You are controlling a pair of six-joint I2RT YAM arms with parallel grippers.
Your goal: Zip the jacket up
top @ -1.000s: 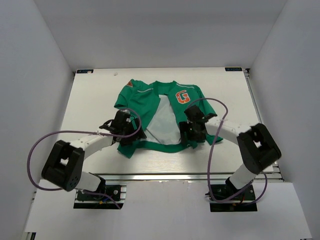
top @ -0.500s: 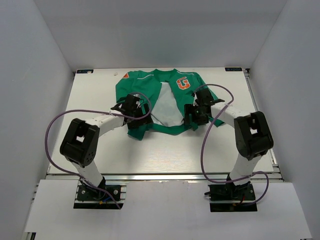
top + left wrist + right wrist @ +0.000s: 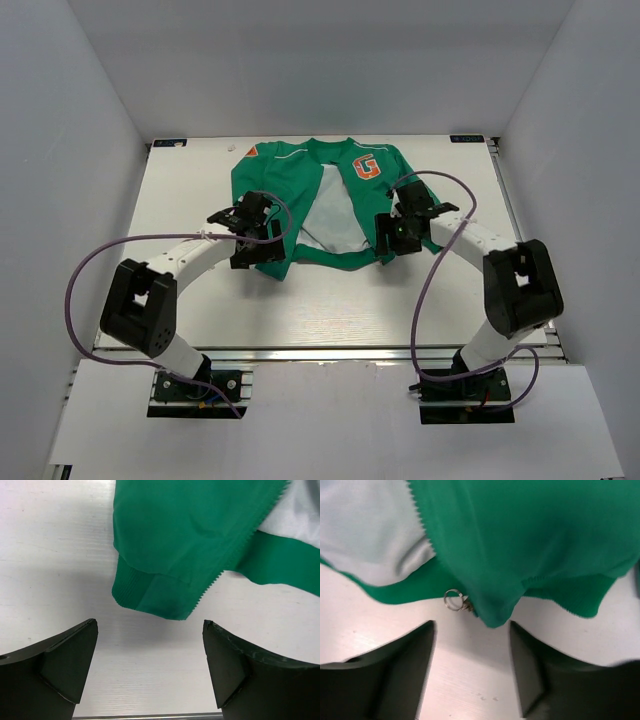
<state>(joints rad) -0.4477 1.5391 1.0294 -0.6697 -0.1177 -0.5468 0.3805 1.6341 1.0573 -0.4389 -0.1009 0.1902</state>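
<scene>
The jacket [image 3: 290, 190] lies unzipped in the upper middle of the top view, with my left gripper [image 3: 255, 255] and right gripper [image 3: 385, 240] at its bottom corners. Left wrist view: my jaws are spread, holding nothing, the hem just above. Right wrist view: my jaws are spread too, with the zipper ring [image 3: 454, 600] just above, ready for grabbing.

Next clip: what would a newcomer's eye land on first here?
The green jacket lies unzipped on the table, far middle, grey lining and orange G patch showing. The left gripper and right gripper sit open at its bottom front corners, a metal zipper ring before the right.
</scene>
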